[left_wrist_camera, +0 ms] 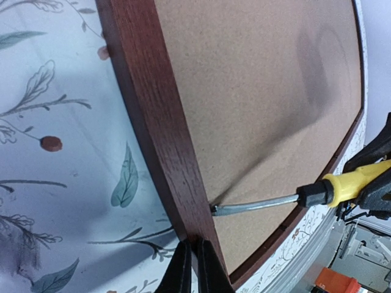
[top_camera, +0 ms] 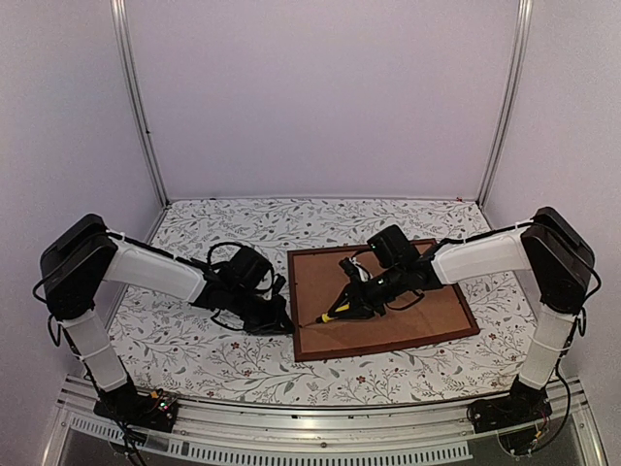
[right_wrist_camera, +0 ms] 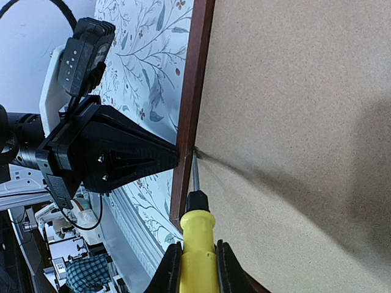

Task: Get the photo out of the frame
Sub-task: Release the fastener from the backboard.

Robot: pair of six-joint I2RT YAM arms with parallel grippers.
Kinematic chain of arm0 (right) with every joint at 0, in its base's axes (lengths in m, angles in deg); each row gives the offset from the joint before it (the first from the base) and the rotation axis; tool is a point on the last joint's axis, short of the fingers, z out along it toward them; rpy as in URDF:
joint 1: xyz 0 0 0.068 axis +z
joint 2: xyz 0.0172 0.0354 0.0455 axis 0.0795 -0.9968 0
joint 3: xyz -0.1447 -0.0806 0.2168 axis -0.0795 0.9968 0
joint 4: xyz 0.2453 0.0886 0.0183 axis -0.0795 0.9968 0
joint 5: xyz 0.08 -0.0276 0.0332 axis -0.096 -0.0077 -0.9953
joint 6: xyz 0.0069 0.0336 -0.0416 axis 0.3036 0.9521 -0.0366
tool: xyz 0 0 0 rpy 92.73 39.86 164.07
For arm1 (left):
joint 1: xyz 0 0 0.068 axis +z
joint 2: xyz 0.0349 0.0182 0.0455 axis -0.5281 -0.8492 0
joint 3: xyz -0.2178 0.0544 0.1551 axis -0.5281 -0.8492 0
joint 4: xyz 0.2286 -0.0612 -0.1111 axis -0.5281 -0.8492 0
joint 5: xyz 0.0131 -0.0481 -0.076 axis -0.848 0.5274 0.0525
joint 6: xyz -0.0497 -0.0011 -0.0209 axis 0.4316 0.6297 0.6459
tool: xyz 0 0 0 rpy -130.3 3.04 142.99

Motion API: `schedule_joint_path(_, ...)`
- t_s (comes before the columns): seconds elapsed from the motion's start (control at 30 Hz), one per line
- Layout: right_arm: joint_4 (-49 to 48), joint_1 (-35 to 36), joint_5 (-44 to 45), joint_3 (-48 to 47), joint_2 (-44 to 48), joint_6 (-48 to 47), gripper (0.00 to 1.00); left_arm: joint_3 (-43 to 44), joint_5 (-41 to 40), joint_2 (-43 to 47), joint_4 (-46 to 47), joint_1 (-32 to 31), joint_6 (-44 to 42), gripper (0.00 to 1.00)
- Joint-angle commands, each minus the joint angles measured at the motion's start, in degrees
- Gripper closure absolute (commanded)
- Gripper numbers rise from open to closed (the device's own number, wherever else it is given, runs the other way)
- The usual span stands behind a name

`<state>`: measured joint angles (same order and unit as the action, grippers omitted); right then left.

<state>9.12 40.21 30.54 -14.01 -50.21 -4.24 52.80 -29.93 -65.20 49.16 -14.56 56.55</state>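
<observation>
The dark reddish-brown frame (top_camera: 388, 347) lies face down on the floral table, with a plain brown backing board (top_camera: 427, 311) filling it. The photo is hidden under that board. My right gripper (right_wrist_camera: 197, 268) is shut on the yellow handle of a screwdriver (right_wrist_camera: 197, 238). Its metal tip touches the seam between the board and the frame's left rail (right_wrist_camera: 194, 79). My left gripper (left_wrist_camera: 195, 268) is shut, its fingertips against the outer side of that same rail (left_wrist_camera: 156, 116), level with the screwdriver shaft (left_wrist_camera: 256, 204). From above, both grippers meet at the frame's near-left part (top_camera: 301, 325).
A floral cloth (top_camera: 223, 228) covers the table. Pale walls and metal posts (top_camera: 136, 107) close in the back and sides. An aluminium rail (top_camera: 320, 427) runs along the near edge between the arm bases.
</observation>
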Motion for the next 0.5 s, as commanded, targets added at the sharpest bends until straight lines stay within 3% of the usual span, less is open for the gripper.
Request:
schedule_joint_path(0.0, -0.08, 0.05, -0.29, -0.79, -1.91, -0.31, 1.00, 0.12, -3.52, -4.06, -2.96, -0.23, -1.15, 0.94)
schedule_joint_path(0.47, 4.76, 4.73, 3.11, -7.53, -4.44, -0.34, 1.00, 1.73, -2.64, -6.15, -2.84, -1.63, -1.64, 0.95)
